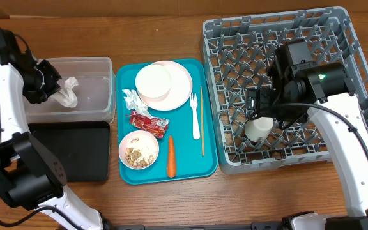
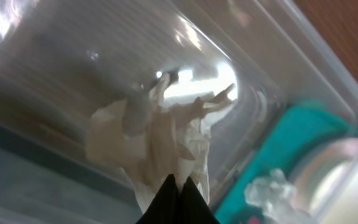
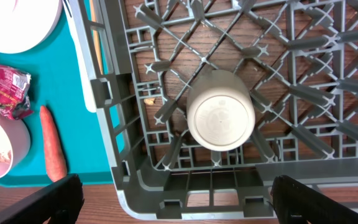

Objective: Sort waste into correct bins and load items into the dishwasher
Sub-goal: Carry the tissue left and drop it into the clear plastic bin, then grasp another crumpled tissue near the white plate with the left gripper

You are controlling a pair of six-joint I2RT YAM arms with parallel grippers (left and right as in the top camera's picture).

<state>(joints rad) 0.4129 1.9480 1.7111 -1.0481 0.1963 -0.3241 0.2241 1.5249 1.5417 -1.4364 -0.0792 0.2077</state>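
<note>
Wooden tabletop holds a clear tub [image 1: 101,61] at nine o'clock of the teal tray [image 1: 184,153], where the left gripper [image 2: 179,193] pinches a crumpled napkin [image 2: 166,137] that looks light, limp and best held by a bunched fold, while the right gripper [image 3: 182,199] hangs spread wide above the upturned cup [image 3: 220,109] at seven o'clock in the grey rack [image 1: 363,76].

Grey lattice rack [image 1: 353,54] — napkin [image 2: 166,140] seemingly white

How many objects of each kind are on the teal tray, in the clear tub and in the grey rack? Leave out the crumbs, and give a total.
Paper napkins: 2
Red wrapper: 1
Carrot: 1
Plate: 1
Bowls: 2
Cup: 1
Fork: 1
Wooden stick: 1
Total: 10
</note>
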